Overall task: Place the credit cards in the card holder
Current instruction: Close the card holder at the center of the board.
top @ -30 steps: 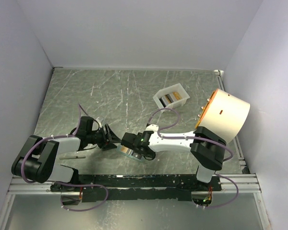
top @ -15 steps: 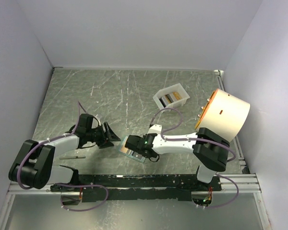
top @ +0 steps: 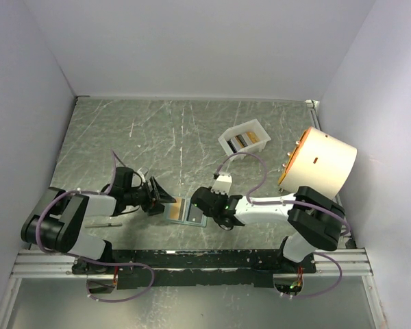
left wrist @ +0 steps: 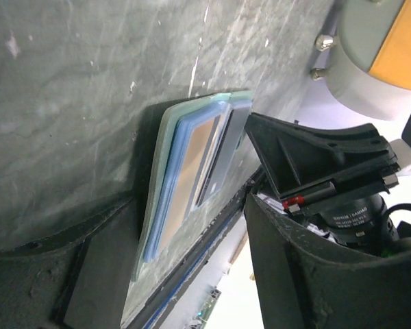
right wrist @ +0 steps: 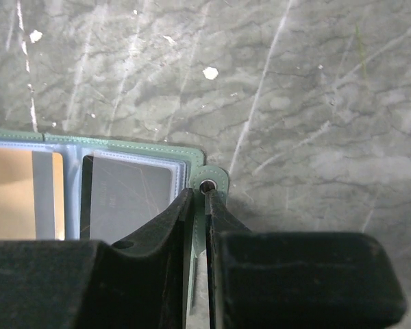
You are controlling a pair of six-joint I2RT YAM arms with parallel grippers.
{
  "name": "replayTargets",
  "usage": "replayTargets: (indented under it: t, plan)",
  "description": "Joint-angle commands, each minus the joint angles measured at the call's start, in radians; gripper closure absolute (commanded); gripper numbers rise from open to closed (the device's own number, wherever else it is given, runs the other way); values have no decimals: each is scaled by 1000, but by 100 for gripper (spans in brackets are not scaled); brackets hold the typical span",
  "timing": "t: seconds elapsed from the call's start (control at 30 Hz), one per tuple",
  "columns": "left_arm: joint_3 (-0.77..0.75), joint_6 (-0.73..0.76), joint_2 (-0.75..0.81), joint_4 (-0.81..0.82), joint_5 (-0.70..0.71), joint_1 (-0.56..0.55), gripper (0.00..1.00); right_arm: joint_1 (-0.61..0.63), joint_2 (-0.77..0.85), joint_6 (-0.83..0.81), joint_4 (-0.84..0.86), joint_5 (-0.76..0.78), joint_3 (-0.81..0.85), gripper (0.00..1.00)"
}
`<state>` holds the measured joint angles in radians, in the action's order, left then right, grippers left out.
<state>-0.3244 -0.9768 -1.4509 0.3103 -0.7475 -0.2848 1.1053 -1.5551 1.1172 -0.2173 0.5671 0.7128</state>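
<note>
The sage-green card holder (top: 186, 212) lies open on the table, pale blue inside. A gold card (right wrist: 14, 195) sits in its left half and a dark card (right wrist: 127, 195) in a clear sleeve in its right half. My right gripper (right wrist: 200, 200) is shut on the holder's snap tab (right wrist: 207, 185) at the right edge; in the top view this gripper (top: 204, 204) is just right of the holder. My left gripper (top: 162, 199) is open at the holder's left edge. The left wrist view shows the holder (left wrist: 166, 171) at a slant between the left gripper's (left wrist: 185, 274) spread fingers.
A white tray (top: 227, 142) holding more gold and dark cards stands behind, to the right. A large cream and orange drum (top: 320, 164) sits at the right wall. A thin grey strip (top: 103, 223) lies by the left arm. Walls close in on three sides.
The card holder now lies spread open with the gold card showing. My right gripper has moved to its right edge and my left gripper has stayed by its left edge.
</note>
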Motion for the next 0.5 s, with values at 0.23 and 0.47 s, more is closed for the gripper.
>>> replayTargets:
  t: [0.23, 0.47]
  plan:
    - [32, -166, 145, 135, -62, -46, 29, -26, -24, -35, 163, -112, -82, 90]
    - [-58, -84, 250, -79, 48, -95, 30, -35, 6, -39, 159, -122, -88, 86]
